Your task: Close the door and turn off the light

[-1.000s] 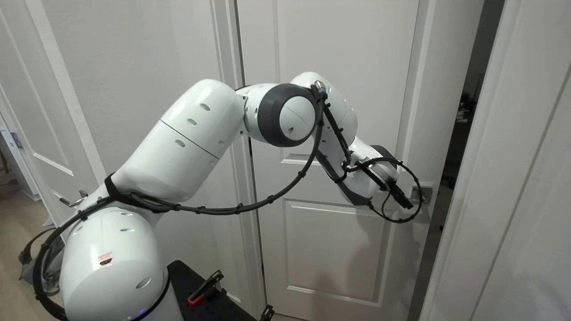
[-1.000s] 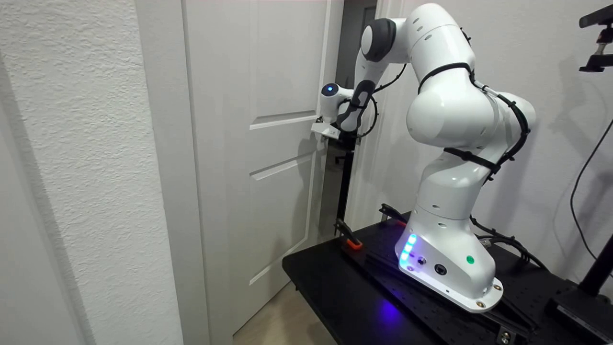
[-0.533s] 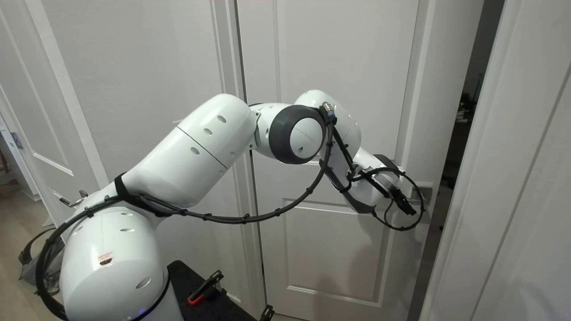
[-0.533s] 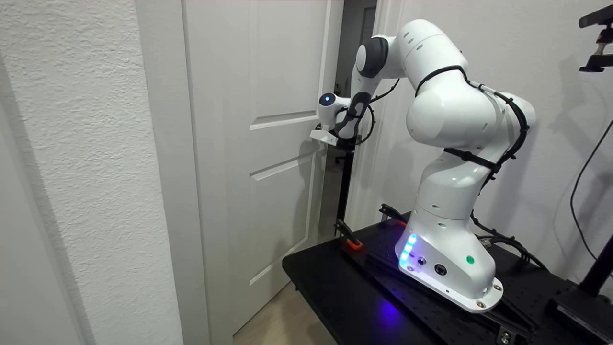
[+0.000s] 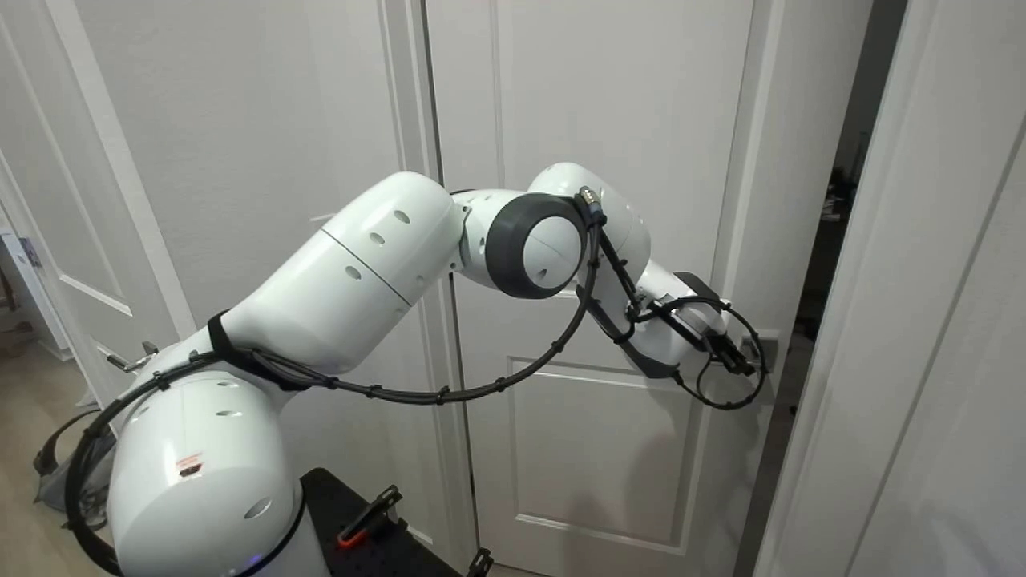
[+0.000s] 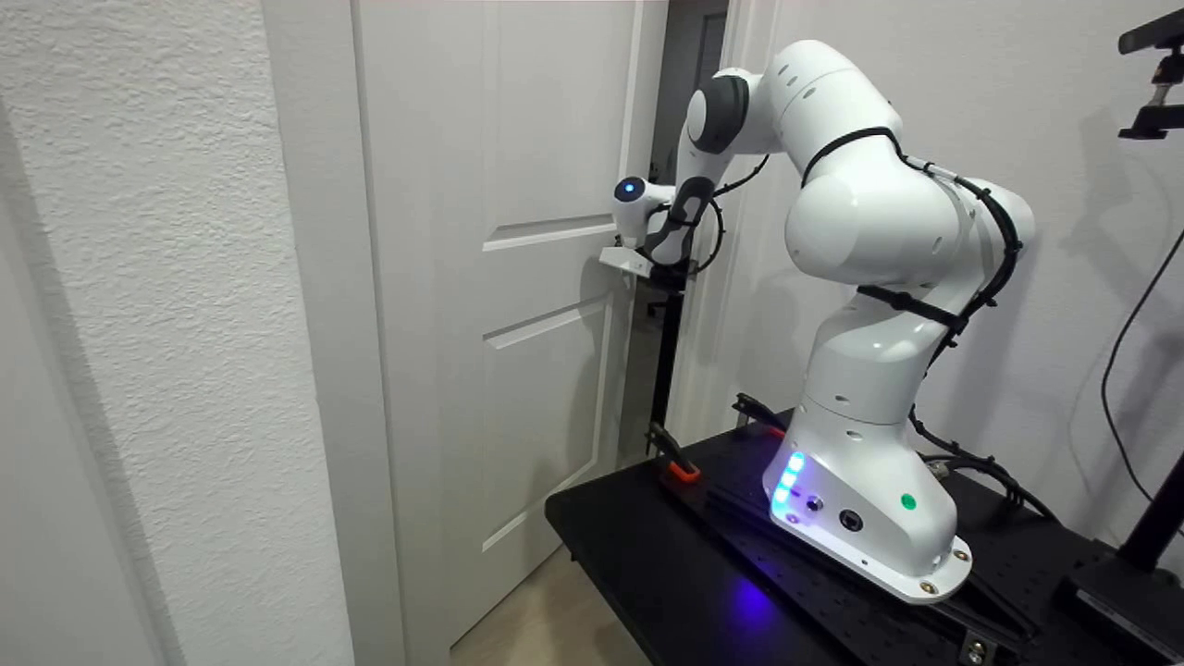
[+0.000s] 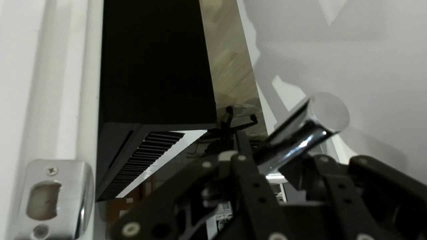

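Fingers (image 7: 247,173) stand apart, at the handle edge of the door (image 5: 593,449). The door's silver lever handle (image 7: 295,138) shows across the space between them in the wrist view, one end hidden behind a finger; whether it lies between the tips or just ahead of them, touching or not, is unclear. Square silver plate (image 5: 770,353) is mounted on the door just beside the fingers, near the door's edge, partly hidden.

Door itself stands ajar, raised panels facing the white arm (image 6: 860,213); dark gap (image 5: 822,264) along its handle edge in both exterior views. Across that gap from the door: white door frame (image 5: 866,320), with a silver strike plate (image 7: 66,190) on it in the wrist view. Through the gap, beyond the door: black keyboard instrument (image 7: 156,66) with a row of keys, pale floor (image 7: 230,60), dark wheeled base (image 7: 227,124), its outline hard to make out.

Arm reaches to the door from a black surface (image 6: 629,536) standing in front of it. Two clamps (image 6: 673,451) with orange-red parts sit on the surface edge nearer the door. Textured wall (image 6: 185,277) flanks the door in an exterior view. Farther out, well apart from the door: second panelled white door (image 5: 72,208), grey bag (image 5: 52,489) low down near that one.
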